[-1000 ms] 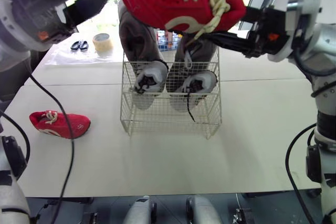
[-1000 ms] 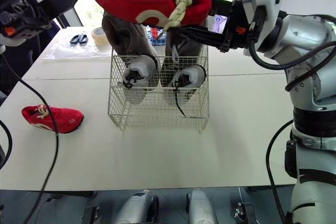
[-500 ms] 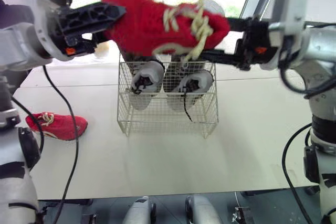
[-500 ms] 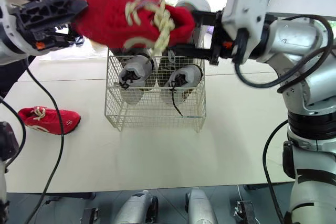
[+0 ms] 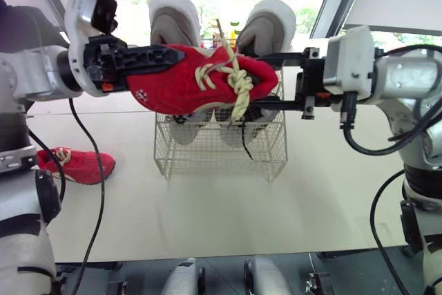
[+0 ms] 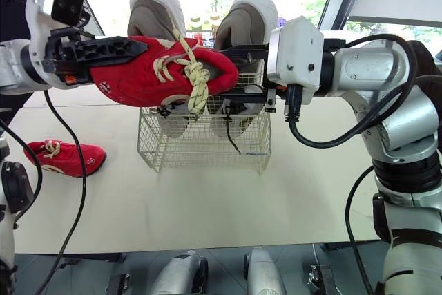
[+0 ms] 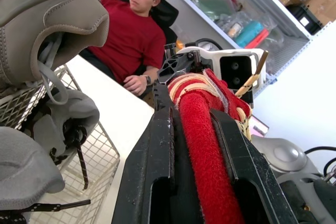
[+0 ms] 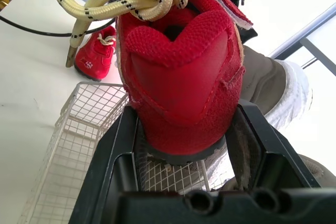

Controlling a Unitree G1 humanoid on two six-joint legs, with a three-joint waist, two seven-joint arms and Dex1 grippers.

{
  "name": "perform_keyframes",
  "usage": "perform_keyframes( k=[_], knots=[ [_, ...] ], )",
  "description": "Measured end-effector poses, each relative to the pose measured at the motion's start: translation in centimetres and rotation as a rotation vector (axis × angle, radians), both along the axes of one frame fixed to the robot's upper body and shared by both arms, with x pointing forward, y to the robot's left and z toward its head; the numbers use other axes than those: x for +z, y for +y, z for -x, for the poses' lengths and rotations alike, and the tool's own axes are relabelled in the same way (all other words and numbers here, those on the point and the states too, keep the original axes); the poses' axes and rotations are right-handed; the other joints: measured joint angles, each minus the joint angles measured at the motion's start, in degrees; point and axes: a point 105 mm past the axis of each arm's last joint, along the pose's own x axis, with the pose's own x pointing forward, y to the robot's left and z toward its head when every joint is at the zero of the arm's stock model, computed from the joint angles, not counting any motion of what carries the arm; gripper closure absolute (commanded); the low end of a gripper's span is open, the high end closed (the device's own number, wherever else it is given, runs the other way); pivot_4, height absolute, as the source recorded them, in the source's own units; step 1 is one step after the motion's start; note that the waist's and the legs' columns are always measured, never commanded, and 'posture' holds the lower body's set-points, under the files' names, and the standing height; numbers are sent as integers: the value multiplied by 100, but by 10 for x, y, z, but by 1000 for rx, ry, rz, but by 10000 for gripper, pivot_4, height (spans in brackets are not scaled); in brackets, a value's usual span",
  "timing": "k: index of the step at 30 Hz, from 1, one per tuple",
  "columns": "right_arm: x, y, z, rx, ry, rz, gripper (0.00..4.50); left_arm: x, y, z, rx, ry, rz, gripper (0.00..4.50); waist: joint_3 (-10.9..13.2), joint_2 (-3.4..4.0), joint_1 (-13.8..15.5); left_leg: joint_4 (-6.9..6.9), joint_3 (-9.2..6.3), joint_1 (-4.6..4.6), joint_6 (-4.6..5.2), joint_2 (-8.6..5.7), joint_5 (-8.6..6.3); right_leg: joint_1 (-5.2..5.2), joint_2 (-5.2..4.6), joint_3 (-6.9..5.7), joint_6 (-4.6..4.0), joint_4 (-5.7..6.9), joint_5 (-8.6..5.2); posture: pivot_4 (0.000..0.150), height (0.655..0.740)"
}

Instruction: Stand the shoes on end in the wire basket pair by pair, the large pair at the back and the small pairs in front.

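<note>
A red shoe (image 5: 200, 84) with cream laces hangs level just above the wire basket (image 5: 221, 160), held between both grippers. My left gripper (image 5: 169, 56) is shut on its toe end; in the left wrist view its fingers (image 7: 157, 156) press both sides of the red shoe (image 7: 205, 150). My right gripper (image 5: 266, 81) is shut on the heel, with the red shoe (image 8: 178, 77) clamped between its fingers (image 8: 113, 150). Two large grey shoes (image 5: 171, 25) stand on end at the basket's back. The other red shoe (image 5: 76, 165) lies on the table at the left.
The basket's front half shows bare wire below the held shoe. A person in a red shirt (image 7: 134, 40) sits beyond the table's right side. My left arm's black cable (image 5: 97, 191) hangs over the table near the lying red shoe.
The right gripper has brought the red shoe down from high up to just above the basket. My left gripper has moved in from the left and closed on its toe.
</note>
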Motion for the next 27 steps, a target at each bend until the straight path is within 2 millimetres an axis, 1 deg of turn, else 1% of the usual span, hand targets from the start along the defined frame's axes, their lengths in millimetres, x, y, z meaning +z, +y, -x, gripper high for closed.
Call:
perform_keyframes(
  k=[2,3,4,6,7,10,11,13,15,16,19,21,22,24,25,27],
  knots=[
    [1,0,0,1,-3,-7,18144,1,1,0,3,-5,8,41875,0,0,0,0,0,0,0,0,0,0,0,0,0,0,0,1500,7400],
    [3,0,0,1,-7,-16,14667,1,2,0,8,-9,17,41875,0,0,0,0,0,0,0,0,0,0,0,0,0,0,0,1500,7400],
    [4,-2,-2,-10,-5,-31,8799,3,4,-1,17,-17,32,41875,0,0,1,0,0,0,0,0,0,0,0,0,0,0,0,1500,7400],
    [10,-11,-11,-62,17,-84,1040,9,7,0,30,-39,60,41875,0,-2,6,1,0,0,0,-1,0,0,-2,0,0,0,0,1500,7400],
    [12,-15,-14,-84,31,-108,1040,11,8,0,39,-48,71,41875,0,-2,6,0,-1,0,0,0,0,0,-2,1,0,0,0,1500,7400],
    [28,-33,-19,-161,76,-246,1040,14,15,-2,89,-67,133,41875,0,-2,15,-2,-4,-1,-1,0,0,-1,-6,6,0,0,0,1500,7400],
    [34,-44,-17,-168,161,-353,1040,15,17,-4,113,-71,170,41875,-1,-2,20,-2,-7,-2,-1,1,0,1,-7,5,-1,-2,1,1500,7400],
    [35,-56,-12,-145,324,-485,1040,20,24,-5,155,-84,221,41875,-1,-3,28,-1,-9,-4,-1,1,0,2,-10,4,-2,-5,1,1500,7400],
    [32,-60,-5,-89,465,-587,1040,26,26,-5,186,-115,270,41875,-1,-3,28,-1,-12,-3,-1,1,0,5,-12,3,-2,-7,1,1500,7400],
    [33,-60,-1,-12,553,-720,1040,30,25,-5,207,-146,328,41875,-5,-7,29,-1,-13,2,-1,3,0,11,-13,3,-2,-7,1,1500,7400],
    [30,-49,2,121,733,-948,1040,35,15,-9,232,-173,456,41875,-6,-6,24,1,-12,7,-2,3,0,15,-13,4,-3,-2,2,1500,7400],
    [23,-29,-2,180,839,-1067,1040,36,0,-12,212,-160,569,41875,-6,-6,10,3,-7,5,-8,3,4,9,-10,6,-2,3,2,1500,7400],
    [18,-11,-5,199,906,-1088,1040,36,-11,-13,196,-151,595,41875,-6,-6,-9,2,-2,1,-12,2,6,-2,-8,11,-2,10,3,1500,7400],
    [18,7,-8,211,954,-1135,1040,35,-24,-11,183,-156,603,41875,-6,-5,-30,0,4,-12,-15,2,8,-23,-3,14,-2,17,3,1500,7400],
    [23,15,-9,220,954,-1157,1040,36,-28,-11,179,-159,614,41875,-7,-5,-32,2,8,-25,-18,1,10,-42,-2,13,-2,25,3,1500,7400],
    [32,22,-8,226,922,-1174,1040,37,-26,-12,192,-165,650,41875,-7,-5,-30,4,9,-33,-19,2,11,-50,1,10,-2,28,3,1500,7400]
  ],
)
